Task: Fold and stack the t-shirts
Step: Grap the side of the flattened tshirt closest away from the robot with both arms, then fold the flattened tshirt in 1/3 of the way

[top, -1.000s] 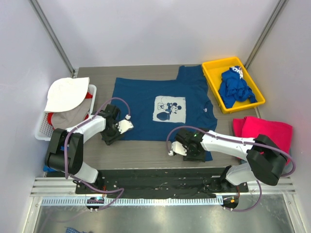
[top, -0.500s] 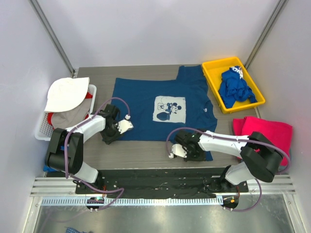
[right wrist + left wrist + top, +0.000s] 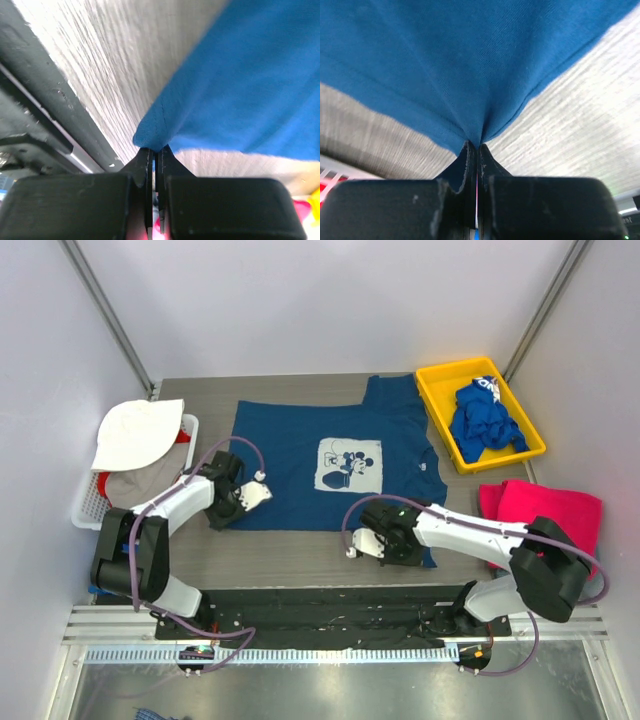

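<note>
The navy t-shirt [image 3: 320, 440] with its white mouse print lies spread flat on the table. My left gripper [image 3: 232, 502] is shut on the shirt's near left corner; the left wrist view shows the navy t-shirt [image 3: 470, 65] bunching into my left gripper [image 3: 477, 146]. At the near right sleeve corner my right gripper [image 3: 408, 542] is shut on the cloth, and the right wrist view shows a fold of the navy t-shirt [image 3: 240, 85] pinched in my right gripper [image 3: 156, 149]. A magenta-pink t-shirt [image 3: 545, 508] lies folded at the right. A royal-blue t-shirt [image 3: 484, 420] is crumpled in the yellow tray [image 3: 438, 392].
A white basket [image 3: 88, 502] at the left edge holds a white garment [image 3: 138, 432] and other clothes. Grey walls close in the table on three sides. A black rail [image 3: 320, 602] runs along the near edge by the arm bases.
Both grippers have shut on the navy t-shirt's near edge: the left on the near left corner, the right on the near right sleeve corner. The arms have shifted only slightly.
</note>
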`<control>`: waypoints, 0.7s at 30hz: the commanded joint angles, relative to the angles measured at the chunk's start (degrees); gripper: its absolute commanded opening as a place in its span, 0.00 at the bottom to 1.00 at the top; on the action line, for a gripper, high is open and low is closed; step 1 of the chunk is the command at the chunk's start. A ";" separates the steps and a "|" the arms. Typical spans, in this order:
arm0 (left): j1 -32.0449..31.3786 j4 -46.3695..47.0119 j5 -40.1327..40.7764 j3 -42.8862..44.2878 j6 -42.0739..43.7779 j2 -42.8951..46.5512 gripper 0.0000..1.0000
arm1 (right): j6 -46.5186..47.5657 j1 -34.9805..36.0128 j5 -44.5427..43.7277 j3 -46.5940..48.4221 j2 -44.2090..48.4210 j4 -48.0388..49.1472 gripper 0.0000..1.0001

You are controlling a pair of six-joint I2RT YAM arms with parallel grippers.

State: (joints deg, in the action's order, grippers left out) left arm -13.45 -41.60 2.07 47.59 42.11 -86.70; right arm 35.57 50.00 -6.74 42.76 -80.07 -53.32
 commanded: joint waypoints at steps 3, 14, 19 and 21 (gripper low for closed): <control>0.36 -4.98 -3.74 4.52 -1.76 7.93 0.00 | -1.91 -0.25 0.59 9.52 5.54 -7.58 0.01; 0.45 0.19 0.57 9.71 -1.33 6.28 0.00 | 2.48 -5.16 -5.73 13.04 5.37 -6.62 0.01; 1.59 4.33 1.71 11.46 -0.89 2.06 0.00 | 7.22 -12.98 -6.09 17.34 2.91 -5.48 0.01; 2.46 5.92 1.28 12.43 -1.15 -0.48 0.00 | 9.07 -16.24 -6.00 19.02 1.59 -5.04 0.01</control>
State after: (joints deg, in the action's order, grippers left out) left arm -12.75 -40.80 2.46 56.77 40.95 -83.85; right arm 39.66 38.50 -11.07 56.66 -76.84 -59.44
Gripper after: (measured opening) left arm 0.013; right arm 0.040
